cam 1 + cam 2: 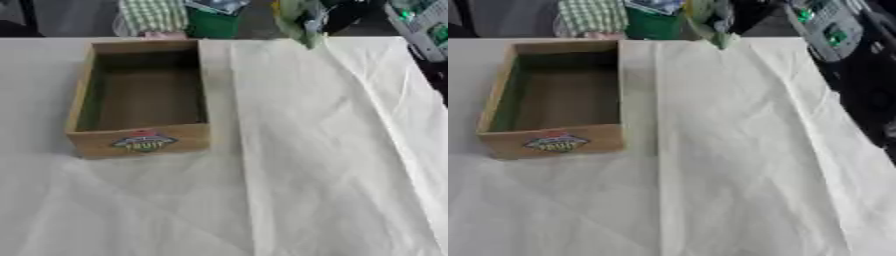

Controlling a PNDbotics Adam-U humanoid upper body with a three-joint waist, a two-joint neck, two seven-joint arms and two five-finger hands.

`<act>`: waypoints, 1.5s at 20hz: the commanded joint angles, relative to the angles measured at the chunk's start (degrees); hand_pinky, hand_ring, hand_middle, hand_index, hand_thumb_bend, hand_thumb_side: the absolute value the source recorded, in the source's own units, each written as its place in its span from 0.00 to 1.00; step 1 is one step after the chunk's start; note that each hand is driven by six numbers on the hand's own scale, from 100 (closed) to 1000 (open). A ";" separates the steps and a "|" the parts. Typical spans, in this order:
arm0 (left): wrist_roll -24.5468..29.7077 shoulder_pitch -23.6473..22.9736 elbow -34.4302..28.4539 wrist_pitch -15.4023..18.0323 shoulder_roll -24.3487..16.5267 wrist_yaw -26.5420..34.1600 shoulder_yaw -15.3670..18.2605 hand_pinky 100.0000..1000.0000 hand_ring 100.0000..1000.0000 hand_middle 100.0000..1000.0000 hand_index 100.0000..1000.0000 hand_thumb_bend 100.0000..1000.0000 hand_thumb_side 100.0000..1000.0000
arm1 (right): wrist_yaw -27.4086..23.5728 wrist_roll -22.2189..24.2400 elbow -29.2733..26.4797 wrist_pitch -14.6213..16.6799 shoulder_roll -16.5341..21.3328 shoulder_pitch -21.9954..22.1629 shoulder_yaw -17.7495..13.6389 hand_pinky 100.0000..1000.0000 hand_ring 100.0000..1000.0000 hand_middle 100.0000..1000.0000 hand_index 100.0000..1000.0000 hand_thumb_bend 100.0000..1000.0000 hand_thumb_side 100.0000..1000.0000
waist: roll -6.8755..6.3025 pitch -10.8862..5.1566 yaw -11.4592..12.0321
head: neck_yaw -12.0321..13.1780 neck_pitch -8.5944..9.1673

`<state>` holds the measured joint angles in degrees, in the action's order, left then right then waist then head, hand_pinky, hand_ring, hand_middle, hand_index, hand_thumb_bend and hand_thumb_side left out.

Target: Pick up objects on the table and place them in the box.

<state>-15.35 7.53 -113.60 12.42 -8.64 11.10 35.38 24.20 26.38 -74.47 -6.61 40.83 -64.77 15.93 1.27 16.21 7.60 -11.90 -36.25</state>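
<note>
A wooden box (140, 142) is seen on the left half of the table (341, 175), open at the top, its long sides running away from the camera. Nothing can be made out inside it; only its dark floor and inner walls are shown. A coloured label (144, 141) is fixed to the near wall. The table is covered with a pale, creased cloth (745, 150), and a long fold is seen running from the far edge toward the near edge, just to the right of the box. At the far edge, above the cloth, a pale green object (300, 22) is held up off the table, well apart from the box. A dark hand (328, 17) appears to be closed about it, though how far its fingers are curled cannot be told. The left hand is not shown in either view.
</note>
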 commanded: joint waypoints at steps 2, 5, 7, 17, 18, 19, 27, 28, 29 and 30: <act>0.31 -0.06 -0.99 0.09 -2.04 0.21 -0.55 0.75 0.44 0.45 0.65 0.00 0.58 | 1.80 -1.00 -1.01 -0.55 -4.52 -4.24 0.24 0.74 0.50 0.17 0.41 0.00 0.00 | -0.06 -1.52 0.84 | -1.18 -0.47; 0.63 0.24 -0.99 0.13 -1.99 0.58 -0.94 0.75 0.44 0.45 0.65 0.01 0.58 | 3.25 -1.44 -0.27 -0.57 -9.04 -6.01 0.30 0.75 0.50 0.17 0.41 0.00 0.00 | -0.04 -1.42 1.92 | -2.12 -0.22; 0.87 0.33 -0.99 0.19 -1.88 0.80 -1.09 0.75 0.44 0.45 0.65 0.01 0.58 | 4.41 -1.68 0.12 -0.62 -11.82 -6.81 0.20 0.75 0.50 0.17 0.41 0.00 0.00 | -0.08 -1.18 2.63 | -2.72 -0.12; 1.73 1.43 -0.99 0.44 -1.68 1.72 -1.63 0.75 0.44 0.45 0.65 0.01 0.58 | 13.84 -6.96 6.38 -0.63 -22.65 -8.51 0.50 0.75 0.50 0.16 0.41 0.00 0.00 | 0.21 0.18 4.27 | -6.80 0.07; 1.81 1.57 -0.99 0.47 -1.65 1.82 -1.68 0.75 0.44 0.45 0.65 0.01 0.58 | 14.82 -7.87 7.70 -0.69 -23.51 -8.42 0.35 0.75 0.50 0.16 0.41 0.00 0.00 | 0.25 0.38 4.51 | -7.06 0.24; 1.90 1.72 -0.99 0.48 -1.58 1.92 -1.74 0.75 0.44 0.45 0.65 0.01 0.57 | 15.78 -8.85 9.01 -0.75 -24.44 -8.30 0.21 0.75 0.50 0.16 0.41 0.00 0.00 | 0.27 0.59 4.79 | -7.27 0.47; 2.40 2.91 -0.99 0.54 -1.46 2.56 -2.10 0.75 0.44 0.45 0.65 0.01 0.57 | 22.50 -15.27 16.91 -0.48 -30.31 -7.97 -0.17 0.74 0.50 0.16 0.40 0.00 0.00 | 0.66 1.57 6.70 | -9.06 1.25; 2.44 3.06 -0.99 0.53 -1.48 2.60 -2.13 0.75 0.44 0.45 0.65 0.01 0.57 | 23.54 -15.83 17.80 -0.19 -30.74 -7.95 -0.17 0.74 0.50 0.16 0.40 0.00 0.00 | 0.76 1.66 6.83 | -9.25 1.38; 2.47 3.19 -0.99 0.53 -1.51 2.64 -2.14 0.75 0.44 0.45 0.65 0.01 0.57 | 24.59 -16.23 18.63 0.22 -31.08 -7.89 -0.11 0.74 0.50 0.16 0.40 0.00 0.00 | 0.87 1.75 6.93 | -9.37 1.54; 2.49 3.26 -0.99 0.52 -1.52 2.66 -2.13 0.75 0.44 0.44 0.65 0.01 0.57 | 25.43 -16.48 19.24 0.63 -31.31 -7.84 -0.08 0.73 0.50 0.16 0.41 0.00 0.00 | 0.93 1.81 6.97 | -9.41 1.66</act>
<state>-13.08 10.39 -113.60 12.89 -8.91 13.62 33.31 48.22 10.69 -55.55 -6.29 9.57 -71.53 16.25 2.62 19.01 14.46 -21.00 -35.36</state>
